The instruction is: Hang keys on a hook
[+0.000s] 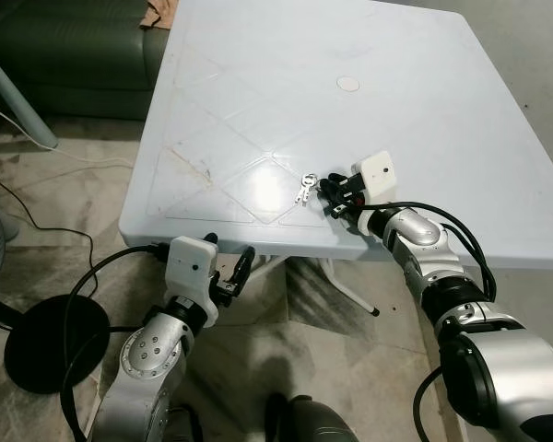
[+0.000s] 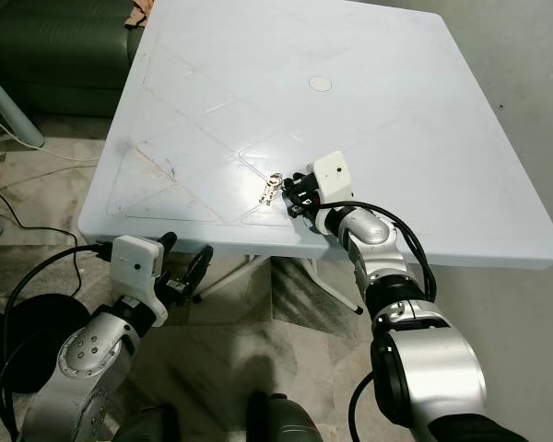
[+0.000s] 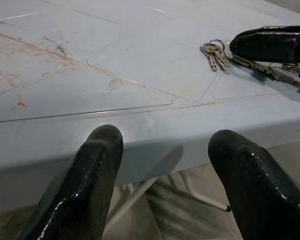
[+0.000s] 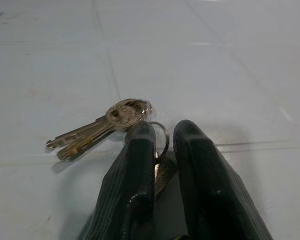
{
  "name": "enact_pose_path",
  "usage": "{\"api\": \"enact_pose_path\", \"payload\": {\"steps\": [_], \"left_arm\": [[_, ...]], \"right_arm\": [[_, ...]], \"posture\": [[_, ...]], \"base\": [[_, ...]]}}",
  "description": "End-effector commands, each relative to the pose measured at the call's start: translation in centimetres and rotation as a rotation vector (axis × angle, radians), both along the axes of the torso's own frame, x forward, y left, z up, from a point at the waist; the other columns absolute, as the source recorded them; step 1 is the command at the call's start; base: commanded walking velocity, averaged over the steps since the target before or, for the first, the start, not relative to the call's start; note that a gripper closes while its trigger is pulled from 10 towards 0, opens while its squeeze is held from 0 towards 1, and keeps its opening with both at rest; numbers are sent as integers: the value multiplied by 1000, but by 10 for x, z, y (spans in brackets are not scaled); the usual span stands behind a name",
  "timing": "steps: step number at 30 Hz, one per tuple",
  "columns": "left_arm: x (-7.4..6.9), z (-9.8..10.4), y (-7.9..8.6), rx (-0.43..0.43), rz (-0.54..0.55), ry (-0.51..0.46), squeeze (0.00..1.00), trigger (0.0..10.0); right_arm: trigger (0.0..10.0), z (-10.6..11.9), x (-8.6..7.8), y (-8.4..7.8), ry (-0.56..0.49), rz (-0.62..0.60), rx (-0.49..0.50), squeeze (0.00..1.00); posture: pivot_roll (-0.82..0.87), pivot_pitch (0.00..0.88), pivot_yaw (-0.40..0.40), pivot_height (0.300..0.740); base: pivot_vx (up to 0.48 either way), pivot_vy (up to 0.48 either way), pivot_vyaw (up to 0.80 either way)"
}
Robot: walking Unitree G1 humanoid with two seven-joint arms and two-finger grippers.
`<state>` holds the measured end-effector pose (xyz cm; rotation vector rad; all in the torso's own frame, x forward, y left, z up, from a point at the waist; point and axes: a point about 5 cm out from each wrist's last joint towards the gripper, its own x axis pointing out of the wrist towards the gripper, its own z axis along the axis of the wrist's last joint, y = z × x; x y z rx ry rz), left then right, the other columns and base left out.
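A small bunch of silver keys point(image 1: 305, 187) on a ring lies on the white plastic table point(image 1: 258, 92), near its front edge. My right gripper point(image 1: 329, 191) rests on the table just right of them. In the right wrist view its two fingers point(image 4: 137, 165) stand slightly apart over the key ring and one key, while two keys point(image 4: 97, 129) splay out beyond the tips. My left gripper point(image 1: 229, 262) is open at the table's front edge, left of the keys, holding nothing. Its wrist view looks across the tabletop at the keys point(image 3: 215, 52).
A round white cap point(image 1: 348, 83) sits in the table's middle. A green sofa point(image 1: 64, 46) stands at the back left. A black fan base point(image 1: 51, 341) and cables point(image 1: 37, 221) lie on the floor at left. White table legs point(image 1: 346, 285) cross under the table.
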<state>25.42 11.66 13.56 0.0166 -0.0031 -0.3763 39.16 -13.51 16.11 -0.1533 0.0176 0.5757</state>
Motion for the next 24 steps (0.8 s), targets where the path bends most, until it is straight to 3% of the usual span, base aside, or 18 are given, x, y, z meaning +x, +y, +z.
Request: {"api": "enact_pose_path", "payload": {"steps": [1, 6, 7, 8, 9, 13, 14, 24], "left_arm": [[-2, 0, 0, -2, 5, 5, 0, 10000], [-2, 0, 0, -2, 4, 4, 0, 10000], [-1, 0, 0, -2, 5, 4, 0, 10000], [-1, 0, 0, -2, 5, 4, 0, 10000], [-1, 0, 0, -3, 5, 3, 0, 10000], [-1, 0, -1, -2, 5, 2, 0, 10000], [-1, 0, -1, -2, 6, 1, 0, 10000], [0, 0, 0, 0, 13, 0, 0, 10000]], "right_arm": [[10000, -1, 0, -4, 22, -3, 13, 1000], [10000, 0, 0, -3, 20, 9, -2, 1000], [10000, -1, 0, -2, 26, 27, -3, 616], [10000, -1, 0, -1, 29, 36, 0, 616], [10000, -1, 0, -1, 26, 37, -2, 0], [10000, 1, 0, -1, 14, 28, -12, 0], [0, 2, 1, -2, 2, 21, -15, 0], [0, 3, 1, -4, 0, 7, 2, 0]], "posture": [[8, 240, -146, 724], [8, 237, -148, 724], [8, 236, -148, 724], [8, 236, -148, 724], [8, 235, -149, 724], [8, 233, -149, 724], [8, 233, -149, 724], [7, 236, -150, 724]], "base": [[0, 0, 0], [0, 0, 0], [0, 0, 0], [0, 0, 0], [0, 0, 0], [0, 0, 0], [0, 0, 0], [0, 0, 0]]}}
